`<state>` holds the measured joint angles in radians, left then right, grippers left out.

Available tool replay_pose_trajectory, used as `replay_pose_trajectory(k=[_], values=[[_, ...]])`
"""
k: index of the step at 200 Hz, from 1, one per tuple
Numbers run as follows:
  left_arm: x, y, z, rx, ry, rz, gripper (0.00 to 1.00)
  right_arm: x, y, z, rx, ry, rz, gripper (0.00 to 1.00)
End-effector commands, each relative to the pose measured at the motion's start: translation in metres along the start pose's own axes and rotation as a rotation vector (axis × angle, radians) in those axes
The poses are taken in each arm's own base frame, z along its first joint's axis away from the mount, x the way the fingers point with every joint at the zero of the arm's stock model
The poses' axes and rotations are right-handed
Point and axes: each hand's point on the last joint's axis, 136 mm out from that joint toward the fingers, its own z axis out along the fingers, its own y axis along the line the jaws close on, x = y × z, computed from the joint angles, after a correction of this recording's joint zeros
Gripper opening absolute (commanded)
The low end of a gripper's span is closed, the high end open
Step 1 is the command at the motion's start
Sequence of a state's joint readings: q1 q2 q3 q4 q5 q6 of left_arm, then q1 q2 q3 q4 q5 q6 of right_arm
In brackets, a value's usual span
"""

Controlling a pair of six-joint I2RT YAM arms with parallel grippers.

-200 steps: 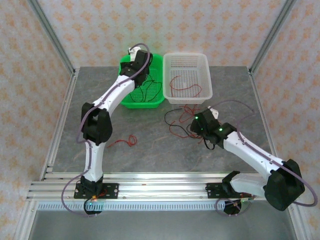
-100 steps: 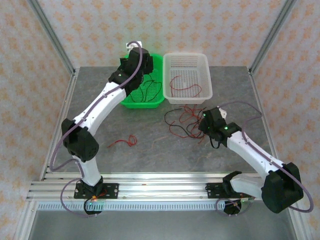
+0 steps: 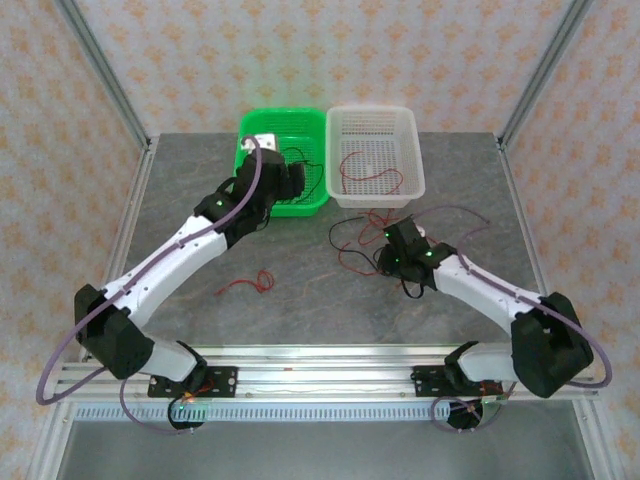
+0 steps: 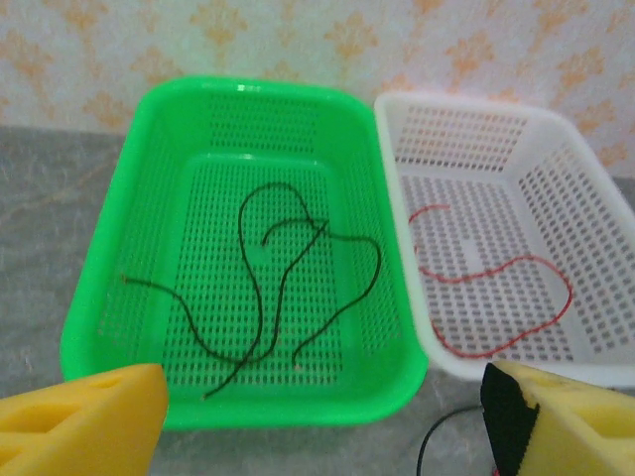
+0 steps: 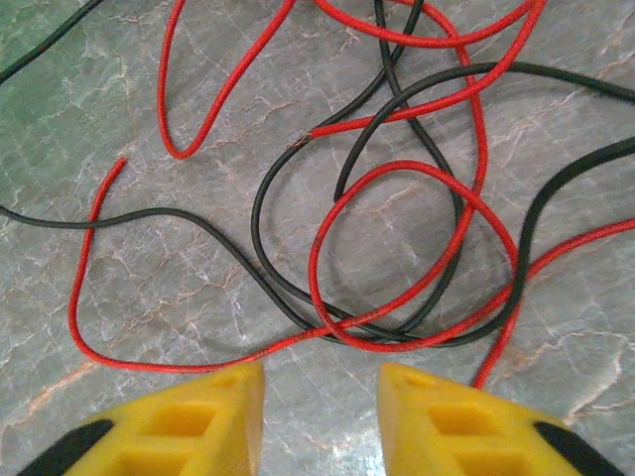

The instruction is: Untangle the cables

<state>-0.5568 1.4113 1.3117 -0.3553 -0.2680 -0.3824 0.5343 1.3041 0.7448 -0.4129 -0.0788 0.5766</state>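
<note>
Up close, red and black cables (image 5: pixel 397 165) interlooped, right claw (image 5: pixel 319 382) spread

Bright, even, diffuse light fills the top view. The arms (image 3: pixel 190 250) cast only faint, soft shadows on the tabletop (image 3: pixel 300 310), and the rail (image 3: pixel 320 365) along the bottom glares white. In the left wrist view the fingers (image 4: pixel 84 421) at the lower corners are blurred and the wall (image 4: pixel 298 40) is soft. The right wrist view is sharp, and the cables (image 5: pixel 397 248) throw thin, pale shadows.
</note>
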Motion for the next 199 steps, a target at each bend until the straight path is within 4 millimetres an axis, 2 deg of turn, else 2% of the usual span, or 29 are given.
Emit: replay_pose_trajectory(k=[1, 20, 47, 169, 199], values=[[0.001, -0.002, -0.01, 0.042, -0.028, -0.085, 0.85, -0.004, 0.005, 0.009, 0.001, -0.015, -0.007, 0.29], [0.011, 0.002, -0.011, 0.038, -0.018, -0.093, 0.85, -0.004, 0.005, 0.019, 0.021, -0.006, -0.016, 0.23], [0.018, 0.005, -0.01, 0.034, -0.007, -0.094, 0.85, -0.004, 0.002, 0.03, 0.047, -0.003, -0.019, 0.23], [0.018, 0.009, -0.011, 0.017, -0.011, -0.086, 0.85, -0.007, 0.002, 0.054, 0.087, -0.011, -0.034, 0.22], [0.018, 0.011, -0.013, 0.01, -0.014, -0.082, 0.85, -0.007, 0.001, 0.055, 0.087, -0.014, -0.03, 0.13]])
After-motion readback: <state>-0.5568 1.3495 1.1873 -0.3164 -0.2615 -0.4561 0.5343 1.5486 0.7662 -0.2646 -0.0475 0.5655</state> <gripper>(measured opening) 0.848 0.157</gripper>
